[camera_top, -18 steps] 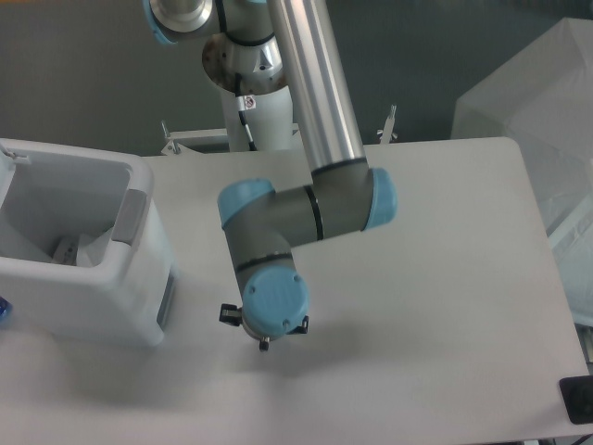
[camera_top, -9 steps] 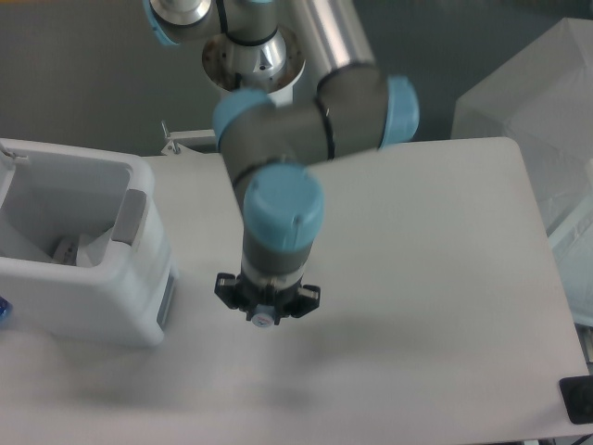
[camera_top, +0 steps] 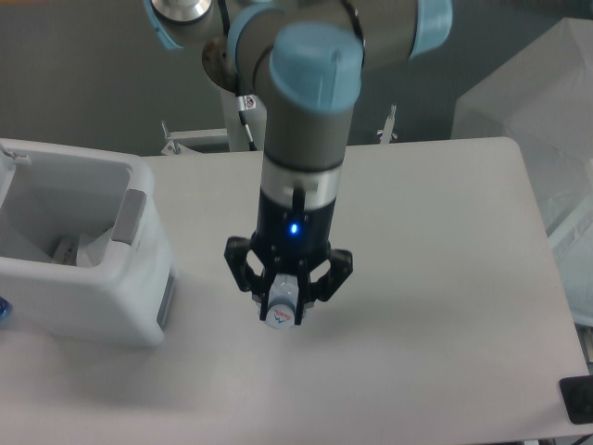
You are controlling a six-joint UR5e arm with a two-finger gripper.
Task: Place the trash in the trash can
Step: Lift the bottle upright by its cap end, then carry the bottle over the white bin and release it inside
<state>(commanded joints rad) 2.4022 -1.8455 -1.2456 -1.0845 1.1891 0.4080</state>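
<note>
My gripper (camera_top: 283, 298) hangs over the middle of the table, its tip pointing mostly down toward the table. It is shut on the slim clear bottle (camera_top: 281, 311), whose white cap faces the lens between the black fingers (camera_top: 243, 269). The bottle's body is mostly hidden inside the gripper. The trash can (camera_top: 139, 278), a white boxy bin with a grey panel (camera_top: 130, 217), stands at the left edge of the table, well left of the gripper. Something whitish (camera_top: 72, 250) lies at its bottom; I cannot tell what it is.
The table (camera_top: 445, 278) is white. A translucent covered shape (camera_top: 537, 111) stands off its right side. A black object (camera_top: 579, 399) sits at the bottom right corner, and a small blue thing (camera_top: 3, 311) shows at the left edge.
The wrist has swung up and toward the camera, lifting the gripper off the table. The bottle's white cap now shows between the fingers.
</note>
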